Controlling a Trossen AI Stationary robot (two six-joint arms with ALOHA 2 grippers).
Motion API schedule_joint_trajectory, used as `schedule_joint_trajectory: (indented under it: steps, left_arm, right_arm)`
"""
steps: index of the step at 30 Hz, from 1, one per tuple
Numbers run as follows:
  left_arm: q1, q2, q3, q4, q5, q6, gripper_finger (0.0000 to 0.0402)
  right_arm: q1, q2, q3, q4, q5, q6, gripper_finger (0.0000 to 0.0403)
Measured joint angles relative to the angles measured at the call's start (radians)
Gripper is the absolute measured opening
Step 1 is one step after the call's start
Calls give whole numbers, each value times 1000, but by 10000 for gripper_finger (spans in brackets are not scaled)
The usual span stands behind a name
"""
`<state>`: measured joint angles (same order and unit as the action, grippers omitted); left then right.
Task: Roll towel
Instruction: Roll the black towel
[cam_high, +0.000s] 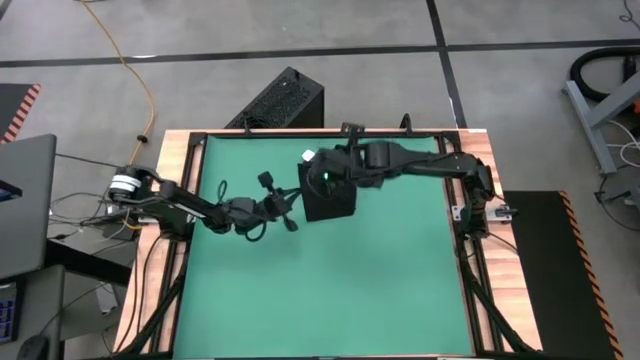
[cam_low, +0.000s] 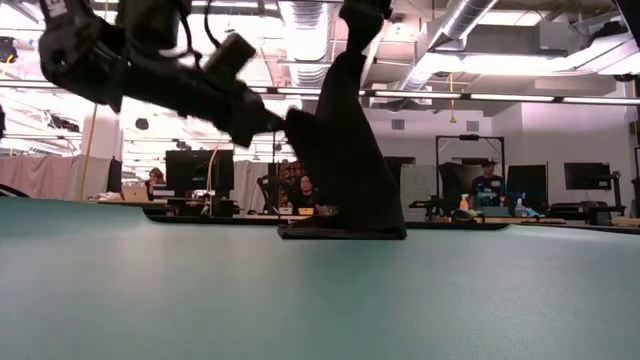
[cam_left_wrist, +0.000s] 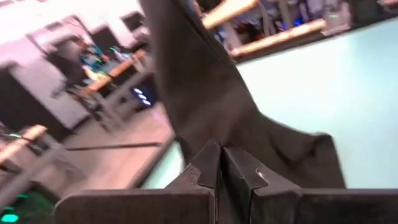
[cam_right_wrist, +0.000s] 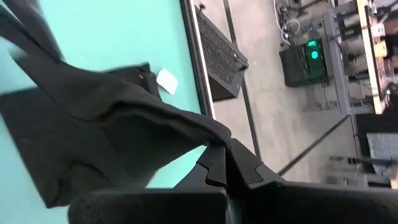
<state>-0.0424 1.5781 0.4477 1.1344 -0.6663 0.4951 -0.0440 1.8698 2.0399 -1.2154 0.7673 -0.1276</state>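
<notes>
towel (cam_high: 330, 195) sits toward the far edge of the tabletop (cam_high: 330, 300), about mid-width, partly lifted: low view shows its upper part pulled up into a tall peak while the lower hem lies flat on the green mat (cam_high: 400, 290). white tag (cam_high: 308, 156) pokes out at the towel's far-left corner.

right pincer (cam_right_wrist: 225, 163) is clamped on a fold of towel, holding it up off the mat; that grip is what makes the peak. likely done to free an edge so the cloth can be folded or rolled over itself.

left pincer (cam_left_wrist: 221, 163) is pinched tight on the towel's left side, fingers together with cloth bunched at the tips. judged: it takes the second hold so both arms control the same edge and keep the towel from twisting.

both arms reach in from the side edges and meet over the towel.

rolling not started as far as seen; towel is draped and creased, no tube formed yet. risk: one-sided pull drags the resting hem across the mat.
</notes>
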Motion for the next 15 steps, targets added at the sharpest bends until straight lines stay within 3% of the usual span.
schedule_joint_trajectory:
  steps: [3, 8, 11, 15]
  left_arm:
    - [-20, -77, 0, 4, -63, 102, 0]
    - [23, -226, 0, 2, -66, 275, 0]
    - [92, -308, 0, -19, -17, 316, 0]
    - [229, -393, 36, -150, 126, 351, 0]
  right_arm:
    - [-49, 0, 0, 7, -3, -1, 7]
    - [-113, 1, 0, 112, -91, -49, 7]
    - [-131, 1, 0, 189, -140, -84, 7]
    - [-162, 1, 0, 275, -152, -180, 7]
